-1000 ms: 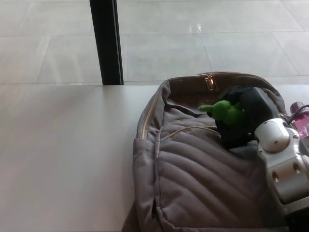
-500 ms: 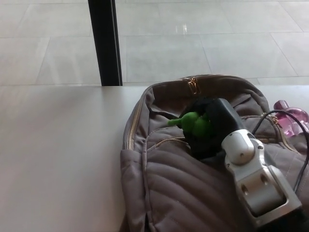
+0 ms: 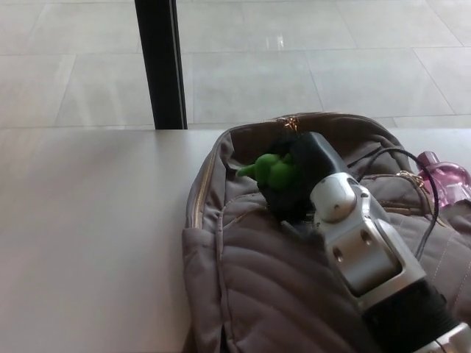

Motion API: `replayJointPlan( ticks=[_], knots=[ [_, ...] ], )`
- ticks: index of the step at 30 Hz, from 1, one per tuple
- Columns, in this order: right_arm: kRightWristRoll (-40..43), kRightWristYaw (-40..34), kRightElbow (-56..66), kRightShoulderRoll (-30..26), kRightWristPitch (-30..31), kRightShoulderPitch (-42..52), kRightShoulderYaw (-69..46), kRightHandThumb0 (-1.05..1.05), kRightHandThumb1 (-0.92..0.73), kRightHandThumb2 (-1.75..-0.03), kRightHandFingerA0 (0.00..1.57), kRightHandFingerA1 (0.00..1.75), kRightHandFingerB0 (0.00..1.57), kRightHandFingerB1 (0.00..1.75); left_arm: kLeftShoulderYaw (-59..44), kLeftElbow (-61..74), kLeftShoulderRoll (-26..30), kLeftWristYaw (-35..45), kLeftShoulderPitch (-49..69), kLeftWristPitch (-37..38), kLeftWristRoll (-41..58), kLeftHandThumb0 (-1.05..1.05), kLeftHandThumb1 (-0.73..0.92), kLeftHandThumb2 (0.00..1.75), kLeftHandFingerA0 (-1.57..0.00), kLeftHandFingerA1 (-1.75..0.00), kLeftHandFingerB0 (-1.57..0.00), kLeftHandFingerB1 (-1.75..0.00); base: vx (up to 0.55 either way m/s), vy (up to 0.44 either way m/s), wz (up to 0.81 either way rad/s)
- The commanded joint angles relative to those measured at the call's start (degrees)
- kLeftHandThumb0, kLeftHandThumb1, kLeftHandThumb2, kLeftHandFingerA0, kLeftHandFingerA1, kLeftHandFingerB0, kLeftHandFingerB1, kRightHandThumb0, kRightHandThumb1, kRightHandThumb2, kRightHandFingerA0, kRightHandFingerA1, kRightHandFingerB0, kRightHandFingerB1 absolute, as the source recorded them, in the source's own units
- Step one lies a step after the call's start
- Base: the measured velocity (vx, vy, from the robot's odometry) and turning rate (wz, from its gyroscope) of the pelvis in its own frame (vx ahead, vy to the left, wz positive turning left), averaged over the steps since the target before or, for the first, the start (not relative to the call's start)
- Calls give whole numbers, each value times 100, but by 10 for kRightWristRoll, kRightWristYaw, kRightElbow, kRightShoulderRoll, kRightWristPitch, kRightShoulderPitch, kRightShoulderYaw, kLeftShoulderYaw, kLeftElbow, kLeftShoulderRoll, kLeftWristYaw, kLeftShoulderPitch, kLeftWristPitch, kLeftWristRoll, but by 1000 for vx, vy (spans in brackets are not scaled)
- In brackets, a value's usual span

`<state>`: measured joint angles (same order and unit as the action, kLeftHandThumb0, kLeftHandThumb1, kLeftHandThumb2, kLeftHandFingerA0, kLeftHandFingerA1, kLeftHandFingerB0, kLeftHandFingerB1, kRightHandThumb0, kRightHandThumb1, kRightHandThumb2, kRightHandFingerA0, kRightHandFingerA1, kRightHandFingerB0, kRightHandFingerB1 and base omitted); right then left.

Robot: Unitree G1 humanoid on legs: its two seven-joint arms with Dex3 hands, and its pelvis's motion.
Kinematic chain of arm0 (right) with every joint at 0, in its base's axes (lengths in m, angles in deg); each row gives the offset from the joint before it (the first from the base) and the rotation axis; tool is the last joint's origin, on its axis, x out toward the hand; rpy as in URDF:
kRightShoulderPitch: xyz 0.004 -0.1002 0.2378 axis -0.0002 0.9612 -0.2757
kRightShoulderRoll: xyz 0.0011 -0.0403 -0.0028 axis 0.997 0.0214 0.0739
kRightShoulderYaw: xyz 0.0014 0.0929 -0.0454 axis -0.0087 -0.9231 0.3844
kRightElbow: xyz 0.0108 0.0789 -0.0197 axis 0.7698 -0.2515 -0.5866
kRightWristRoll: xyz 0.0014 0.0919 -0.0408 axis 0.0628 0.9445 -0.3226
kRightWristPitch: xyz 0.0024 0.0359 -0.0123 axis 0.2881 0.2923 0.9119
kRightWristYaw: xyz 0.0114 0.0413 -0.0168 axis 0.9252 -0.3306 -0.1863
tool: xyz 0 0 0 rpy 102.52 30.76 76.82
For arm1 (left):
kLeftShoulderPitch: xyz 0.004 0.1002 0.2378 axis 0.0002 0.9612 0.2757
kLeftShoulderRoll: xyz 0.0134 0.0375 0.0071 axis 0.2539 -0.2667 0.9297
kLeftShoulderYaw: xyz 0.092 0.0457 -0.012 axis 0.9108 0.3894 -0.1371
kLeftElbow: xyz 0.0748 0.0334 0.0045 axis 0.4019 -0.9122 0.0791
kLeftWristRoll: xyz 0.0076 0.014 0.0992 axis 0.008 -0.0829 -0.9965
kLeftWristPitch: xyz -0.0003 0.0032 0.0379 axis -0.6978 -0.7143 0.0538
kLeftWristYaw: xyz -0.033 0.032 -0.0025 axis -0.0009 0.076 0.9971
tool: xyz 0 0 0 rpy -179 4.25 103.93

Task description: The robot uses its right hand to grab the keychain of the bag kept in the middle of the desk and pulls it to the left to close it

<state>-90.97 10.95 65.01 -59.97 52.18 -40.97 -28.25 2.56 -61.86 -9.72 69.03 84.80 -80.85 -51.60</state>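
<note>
A grey quilted backpack [image 3: 257, 279] with gold zippers lies on the white desk [image 3: 88, 235]. My right hand [image 3: 298, 180] reaches over the bag's upper opening and is shut on a green keychain [image 3: 268, 169], which sticks out to the left of the black fingers. The silver forearm [image 3: 360, 243] crosses the bag from the lower right. A gold zipper pull [image 3: 292, 123] sits at the bag's top edge. The left hand does not show.
A pink bottle [image 3: 445, 176] stands just right of the bag. A black cable [image 3: 419, 191] loops over the bag's right side. A black pillar [image 3: 160, 62] rises behind the desk's far edge, with tiled floor [image 3: 316, 66] beyond.
My right hand has carried the green keychain to the left across the bag's top. The forearm has swung further over the bag. The bag also shifted a little.
</note>
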Motion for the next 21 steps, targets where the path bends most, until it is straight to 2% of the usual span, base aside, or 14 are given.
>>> replayJointPlan(
  ticks=[1, 2, 3, 6, 7, 8, 9, 10, 11, 15, 16, 19, 20, 21],
  knots=[
    [12, -3, -30, 31, -10, -32, 6, -29, -68, -86, 86, 175, 71, 150, 2, 1, 5, -13, -3, 8, -7, -105, 92, 91, -83, -106, -66, -106, 0, 0, 0],
    [6, -12, -37, 47, -6, -40, 15, -35, -71, -88, 91, 175, 77, 154, 2, 4, 5, -12, 0, 9, -6, -105, 92, 91, -83, -106, -65, -105, 0, 0, 0],
    [7, -18, -33, 57, -4, -39, 13, -33, -64, -96, 90, 175, 79, 158, 4, 12, 3, -13, 1, 9, -7, -105, 70, 133, -81, -109, -63, -107, 0, 0, 0],
    [11, -23, -41, 81, -30, -33, 20, -34, -67, -97, 85, 175, 76, 144, 3, 5, 4, -12, -4, 2, -3, -105, 71, 134, -78, -111, -61, -109, 0, 0, 0],
    [8, -22, -42, 86, -35, -32, 29, -38, -60, -109, 91, 173, 83, 141, 3, -8, 4, -3, -11, 11, -3, -105, 91, 89, -76, -109, -59, -106, 0, 0, 0],
    [7, -23, -43, 89, -38, -32, 33, -38, -60, -109, 91, 173, 83, 141, 3, -15, 5, 2, -14, 15, -3, -105, 91, 89, -76, -109, -59, -106, 0, 0, 0],
    [5, -25, -46, 92, -37, -33, 40, -38, -61, -105, 91, 163, 88, 118, 3, -10, 4, 1, -13, 13, -2, -105, 69, 134, -72, -113, -58, -111, 0, 0, 0],
    [5, -26, -49, 100, -32, -34, 48, -38, -65, -97, 92, 114, 88, 96, 1, -13, 4, 6, -14, 14, 1, -105, 91, 90, -76, -110, -60, -108, 0, 0, 0],
    [3, -28, -58, 113, -18, -37, 57, -38, -69, -92, 88, 149, 80, 101, 2, -12, 3, 2, -13, 16, -1, -105, 69, 134, -74, -112, -58, -110, 0, 0, 0],
    [13, -43, -70, 132, -16, -36, 59, -39, -78, -82, 85, 175, 69, 119, 4, -16, 4, -4, -17, 8, -3, -105, 69, 135, -74, -111, -58, -110, 0, 0, 0],
    [17, -44, -72, 140, -19, -34, 61, -36, -74, -89, 87, 175, 67, 120, 3, -19, 4, -3, -20, 7, -2, -105, 92, 90, -77, -107, -62, -107, 0, 0, 0],
    [22, -44, -78, 147, -11, -38, 60, -35, -72, -90, 85, 175, 65, 117, 3, -20, 4, -7, -20, 9, -3, -105, 92, 90, -78, -106, -63, -105, 0, 0, 0],
    [26, -53, -91, 157, -10, -43, 56, -31, -71, -93, 77, 175, 57, 112, 4, -12, 3, -10, -16, 7, -4, -105, 69, 135, -73, -112, -58, -109, 0, 0, 0],
    [27, -57, -96, 162, -11, -45, 55, -31, -71, -93, 77, 175, 57, 112, 5, -8, 2, -12, -15, 6, -5, -105, 69, 135, -73, -112, -58, -109, 0, 0, 0]
  ],
)
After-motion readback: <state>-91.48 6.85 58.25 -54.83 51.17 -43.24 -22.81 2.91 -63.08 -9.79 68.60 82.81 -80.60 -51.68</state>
